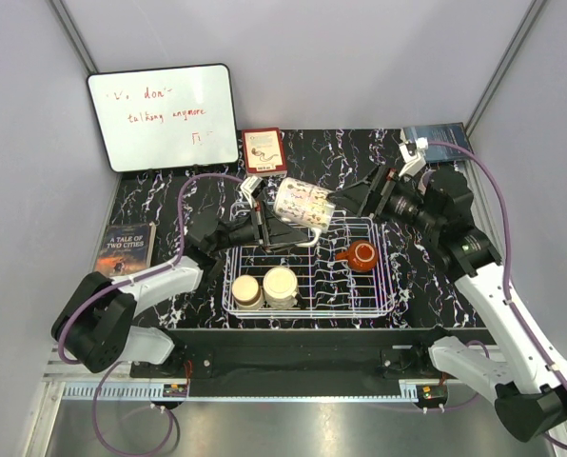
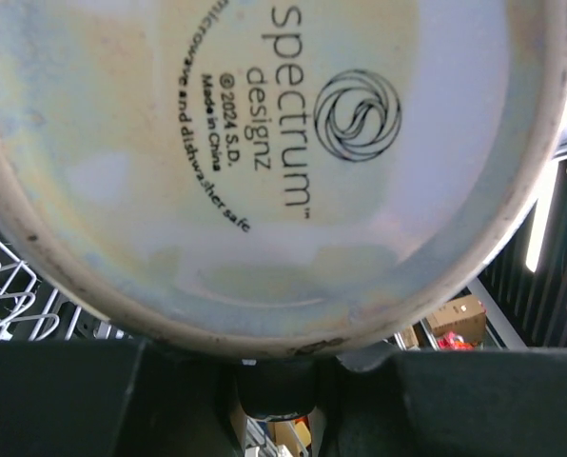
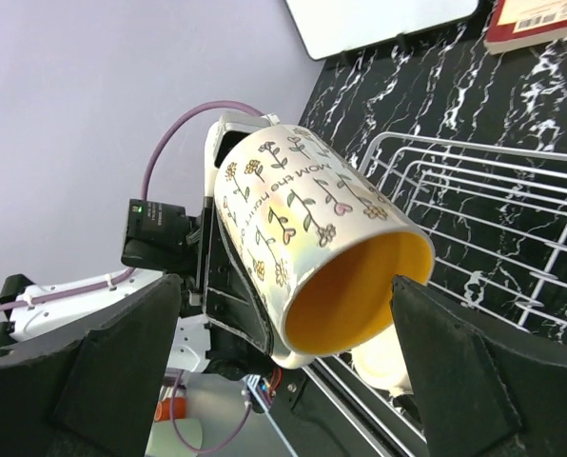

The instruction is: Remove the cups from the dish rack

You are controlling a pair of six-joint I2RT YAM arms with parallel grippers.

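Note:
My left gripper (image 1: 267, 217) is shut on the handle of a cream mug (image 1: 303, 202) with flower drawings and a yellow inside. It holds the mug on its side above the back edge of the white wire dish rack (image 1: 383, 286). The mug's underside (image 2: 264, 143) fills the left wrist view. My right gripper (image 1: 361, 197) is open at the mug's mouth (image 3: 360, 295), one finger on each side, the right fingertip (image 3: 407, 290) close to the rim. In the rack stand a tan-brown cup (image 1: 246, 290), a cream cup (image 1: 280, 285) and a reddish-brown handled cup (image 1: 361, 254).
A whiteboard (image 1: 165, 114) leans on the back wall with a red book (image 1: 263, 149) beside it. A book (image 1: 125, 249) lies at the left of the table and a blue one (image 1: 436, 138) at the back right. The rack's wires (image 3: 474, 190) show under the mug.

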